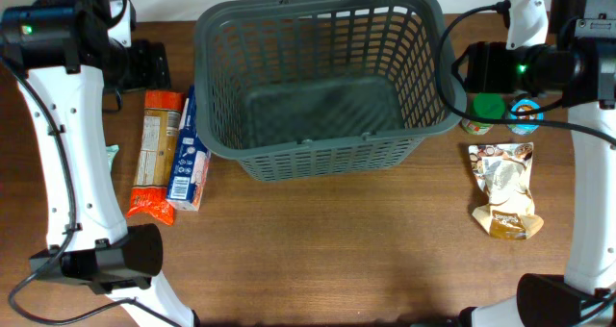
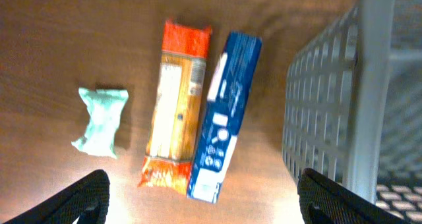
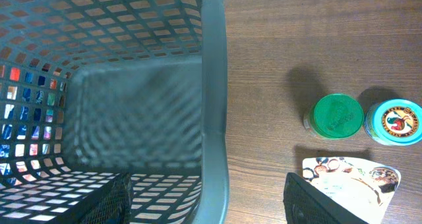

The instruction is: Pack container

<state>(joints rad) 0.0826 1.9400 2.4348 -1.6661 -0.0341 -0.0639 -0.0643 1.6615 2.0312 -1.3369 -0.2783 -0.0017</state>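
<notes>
- Sitting upright at the far middle of the wooden table, the container shows its whole solid bottom.
- Left of it, an orange packet and a blue box lie flat, side by side and touching. The box is just beside the basket's left wall.
- A pale green packet lies further left, apart from them.
- Right of the basket, a green-lidded jar and a blue-lidded tub stand together.
- A beige pouch lies just nearer than those two.
- The left gripper hangs above the packet and box, fingers spread wide, holding nothing.
- The right gripper is over the basket's right rim, fingers spread wide to either side of it, gripping nothing.
</notes>
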